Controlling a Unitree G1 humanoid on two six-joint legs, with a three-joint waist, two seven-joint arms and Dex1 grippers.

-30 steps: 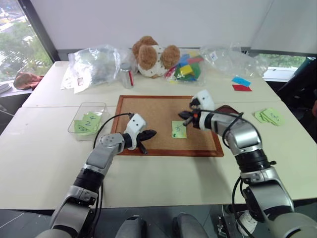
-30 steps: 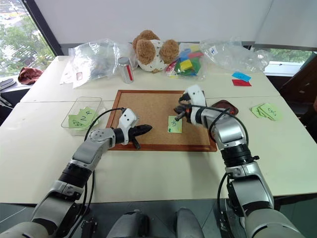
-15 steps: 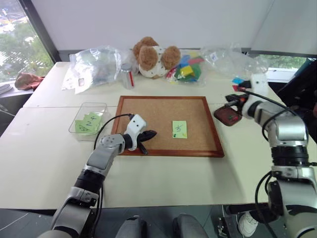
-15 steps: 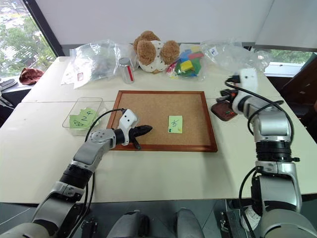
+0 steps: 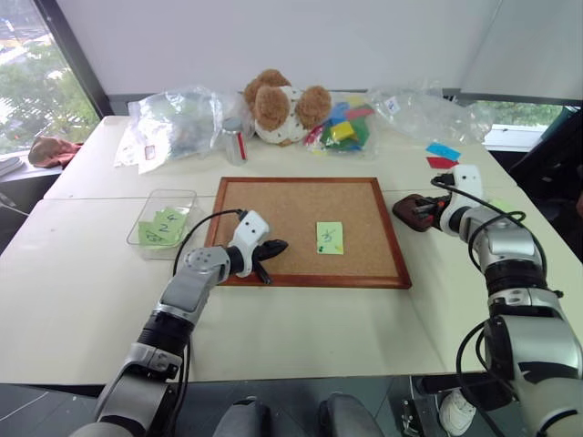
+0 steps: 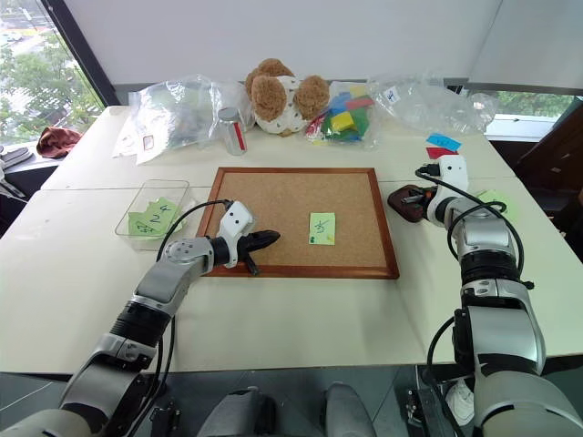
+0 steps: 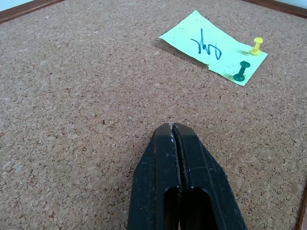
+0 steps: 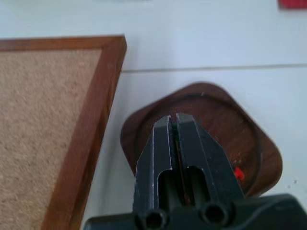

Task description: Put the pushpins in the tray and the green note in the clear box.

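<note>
Centrally on the table lies the corkboard [image 5: 310, 229], a wood-framed panel, and everything is placed from it. On its cork, toward the right half, sits the green note [image 5: 330, 238], a small light-green square with one dark scribble; the left wrist view shows two pushpins [image 7: 249, 59], one yellow and one dark green, stuck along one edge of the note. Just off the board's right edge rests the tray [image 8: 249, 139], a shallow dark reddish-brown dish with rounded corners, and a small red speck lies inside it near its rim. Off the board's left edge stands the clear box [image 5: 148, 211], transparent and shallow, already holding a few green notes with numbers on them. The left gripper [image 7: 173, 128] hangs over the cork near the board's front left corner, its black fingers pressed together with nothing between them, well apart from the note. The right gripper [image 8: 172, 120] is over the tray, fingers closed, with a thin greenish sliver showing in the seam between them; what it is cannot be made out. Beyond the board's far edge are a teddy bear [image 5: 284, 103], crinkled plastic bags [image 5: 178, 120], and coloured blocks [image 5: 344, 127]; to its right lie more green notes [image 6: 495, 202].
</note>
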